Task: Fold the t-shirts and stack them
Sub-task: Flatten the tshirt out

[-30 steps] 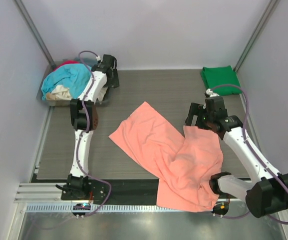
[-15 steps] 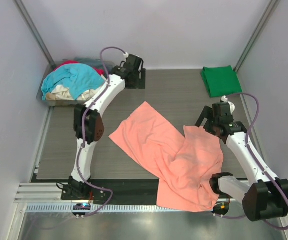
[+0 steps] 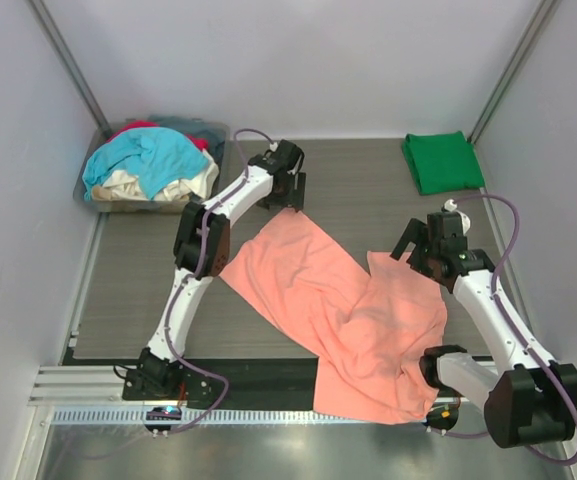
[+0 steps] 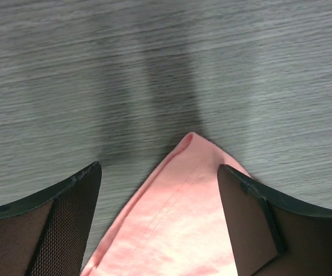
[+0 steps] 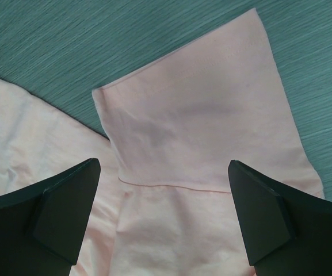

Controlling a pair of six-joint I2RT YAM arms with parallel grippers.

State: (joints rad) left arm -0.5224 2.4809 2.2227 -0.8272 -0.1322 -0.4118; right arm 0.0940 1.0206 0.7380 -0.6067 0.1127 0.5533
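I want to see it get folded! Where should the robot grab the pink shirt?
Probably from straight above, since the pink shirt lies flat on the table. Its pointed far corner sits right between the fingers of the open left gripper, and its sleeve lies under the open right gripper.

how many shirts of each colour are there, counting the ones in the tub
pink shirt: 1
green shirt: 1
turquoise shirt: 1
cream shirt: 1
red shirt: 1
dark blue shirt: 1
total: at least 6
The four in the tub are bunched up, so they are counted by colour only.
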